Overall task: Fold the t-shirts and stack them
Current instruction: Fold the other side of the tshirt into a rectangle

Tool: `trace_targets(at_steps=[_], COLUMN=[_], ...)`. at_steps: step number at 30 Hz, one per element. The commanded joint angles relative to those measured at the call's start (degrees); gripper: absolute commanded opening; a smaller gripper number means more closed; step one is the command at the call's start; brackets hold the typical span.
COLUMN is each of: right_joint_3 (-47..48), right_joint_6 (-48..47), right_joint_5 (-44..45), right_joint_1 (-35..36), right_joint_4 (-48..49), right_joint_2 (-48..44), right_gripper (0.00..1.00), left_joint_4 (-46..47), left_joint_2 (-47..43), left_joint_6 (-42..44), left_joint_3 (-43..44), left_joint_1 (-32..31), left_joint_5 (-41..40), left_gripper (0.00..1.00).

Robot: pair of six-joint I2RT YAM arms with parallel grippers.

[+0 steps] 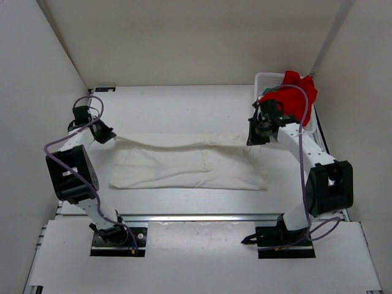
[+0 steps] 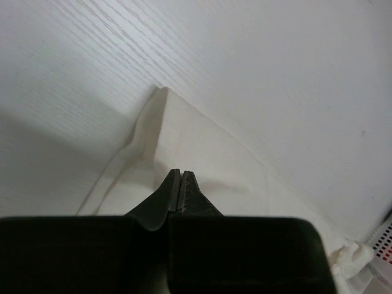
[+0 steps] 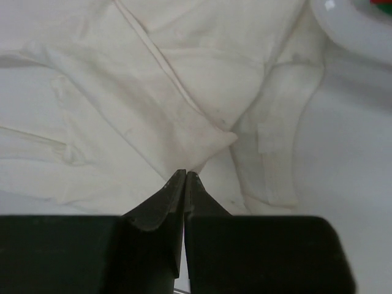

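A white t-shirt [image 1: 187, 166] lies spread across the middle of the table, and its far edge is stretched in a line between my two grippers. My left gripper [image 1: 109, 136] is shut on the shirt's far left corner. In the left wrist view the fingertips [image 2: 180, 173] are pressed together over the white cloth [image 2: 202, 147]. My right gripper [image 1: 252, 139] is shut on the far right corner. In the right wrist view the cloth [image 3: 184, 104] rises in a peak to the closed tips [image 3: 185, 174]. A red t-shirt [image 1: 298, 92] lies heaped in the basket behind the right arm.
A white plastic basket [image 1: 264, 78] stands at the back right against the wall. Its rim shows in the right wrist view [image 3: 349, 27] and its corner in the left wrist view [image 2: 383, 236]. White walls enclose the table on the left, back and right.
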Motion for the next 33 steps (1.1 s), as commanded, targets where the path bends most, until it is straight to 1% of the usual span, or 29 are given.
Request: trace_targets(at_steps=[1, 5, 7, 8, 9, 12, 15, 18, 20, 21, 22, 23, 24, 25, 26, 27, 28, 29, 30, 31, 32, 33], right_joint_3=[-7.71, -12.29, -14.41, -17.11, -17.14, -23.36, -29.25, -33.30, -34.28, -34.45, -34.72, -34.37, -33.76, -33.32, -32.18, -30.78, -29.98, -29.37, -28.58, -28.05, -27.08, -26.73], right_joint_6=[0.62, 0.09, 0.10, 0.79, 0.80, 1.50, 3.87, 5.19, 5.63, 5.55, 5.20, 4.84, 4.49, 4.32, 4.14, 3.88, 3.87, 4.14, 4.57, 5.62, 5.72, 6.33], right_joint_5=[2.12, 2.29, 1.68, 1.42, 1.59, 2.64, 1.24, 1.15, 0.44, 0.62, 1.06, 1.24, 1.59, 2.20, 2.38, 2.90, 2.73, 2.12, 1.85, 2.20, 1.25, 0.45], right_joint_1=[-1.94, -2.99, -3.43, -3.00, -3.35, -2.03, -1.68, -1.24, -0.98, -1.32, -1.41, -1.68, -2.11, -2.29, -1.86, -1.51, -0.46, -0.19, 1.47, 2.18, 3.84, 5.34], right_joint_4=[7.20, 8.08, 8.52, 9.13, 9.40, 9.75, 10.19, 11.07, 10.37, 10.37, 9.94, 9.84, 9.23, 8.88, 8.44, 10.09, 10.45, 11.85, 14.13, 15.63, 18.25, 20.89], right_joint_2=[-10.02, -14.59, -17.76, -19.34, -20.22, -22.42, -24.44, -26.73, -27.26, -28.31, -29.01, -29.28, -30.15, -30.77, -31.39, -31.48, -30.96, -29.30, -26.93, -25.52, -22.20, -19.21], right_gripper=[0.00, 0.00, 0.00, 0.00, 0.00, 0.01, 0.00, 0.00, 0.03, 0.05, 0.08, 0.15, 0.20, 0.23, 0.26, 0.27, 0.25, 0.20, 0.10, 0.05, 0.00, 0.00], left_joint_4=[3.05, 2.61, 2.69, 3.04, 3.31, 2.00, 1.47, 2.35, 3.49, 3.92, 4.80, 5.33, 5.42, 6.73, 7.26, 8.92, 10.42, 11.48, 12.88, 13.68, 14.81, 16.74], left_joint_2=[-8.99, -12.33, -15.14, -16.37, -16.73, -17.09, -17.08, -18.05, -18.93, -20.24, -21.47, -22.18, -23.75, -24.63, -26.73, -30.23, -31.05, -32.28, -35.42, -36.32, -38.07, -39.05], left_joint_6=[-0.96, -0.87, -0.61, -0.26, -0.60, 0.71, 1.42, 1.07, 0.19, -0.77, -2.00, -3.14, -3.68, -4.55, -5.60, -6.75, -7.54, -8.16, -8.77, -9.13, -10.00, -10.79], left_joint_3=[-1.48, -3.68, -6.57, -8.24, -9.30, -11.84, -15.01, -18.26, -19.76, -20.03, -20.38, -20.47, -20.82, -21.08, -21.70, -23.18, -23.72, -25.20, -26.70, -27.41, -28.63, -30.12], left_joint_1=[0.24, 0.50, 1.29, 1.64, 1.64, 2.26, 2.61, 4.19, 5.33, 5.94, 6.47, 6.65, 6.39, 6.13, 5.78, 4.56, 3.41, 1.66, -0.53, -2.38, -6.66, -12.36], left_joint_5=[1.24, 1.25, 1.24, 0.81, 0.80, -0.51, -0.08, 0.62, 1.76, 2.38, 3.60, 3.96, 4.66, 4.67, 4.50, 3.54, 3.44, 2.92, 2.39, 2.04, 0.12, -1.73], left_gripper=[0.00, 0.00, 0.00, 0.00, 0.00, 0.00, 0.00, 0.09, 0.23, 0.27, 0.33, 0.43, 0.46, 0.48, 0.48, 0.47, 0.45, 0.45, 0.46, 0.45, 0.45, 0.44])
